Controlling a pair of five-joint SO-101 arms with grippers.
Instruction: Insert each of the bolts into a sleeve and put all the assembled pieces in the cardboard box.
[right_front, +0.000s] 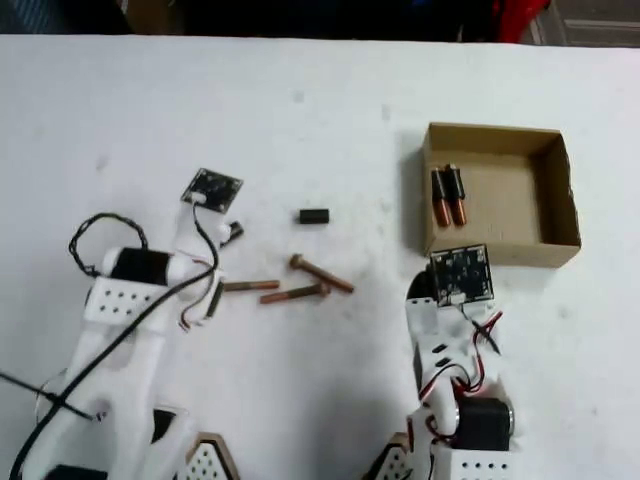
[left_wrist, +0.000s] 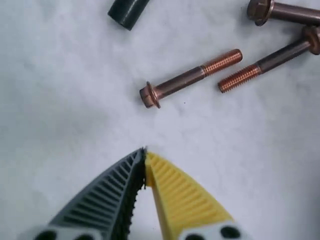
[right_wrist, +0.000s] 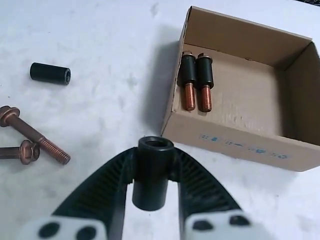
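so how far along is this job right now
Done: two bolt-and-sleeve pieces lie in the cardboard box. In hand: the right gripper holds a sleeve; the left gripper is shut and empty. Left: three bolts and two loose sleeves on the table.

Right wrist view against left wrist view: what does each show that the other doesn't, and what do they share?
Right wrist, not left: the cardboard box holding two assembled pieces, and the right hand shut on a sleeve. Left wrist, not right: the left hand, shut and empty, and three loose bolts, one more than the right wrist view has. Both: a loose sleeve (a different one in each), two of those bolts, the white table.
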